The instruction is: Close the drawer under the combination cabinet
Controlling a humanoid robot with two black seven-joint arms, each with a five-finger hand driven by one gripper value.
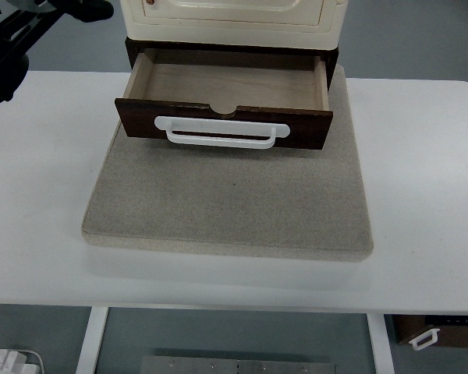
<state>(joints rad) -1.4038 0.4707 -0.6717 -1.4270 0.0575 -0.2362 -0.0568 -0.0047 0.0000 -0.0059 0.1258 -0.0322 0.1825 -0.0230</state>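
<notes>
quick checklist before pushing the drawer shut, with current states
1. Dark brown wooden drawer pulled out, needing closing: ok.
2. Drawer interior free of objects: ok.
3. White plastic handle on the drawer front unobstructed: ok.
4. Grey felt mat in front of the drawer free of obstacles: ok.
5. Cream cabinet seated squarely above the drawer: ok.
6. A hand near the drawer front: not ok; only a dark arm shows at top left, its hand cannot be made out.
</notes>
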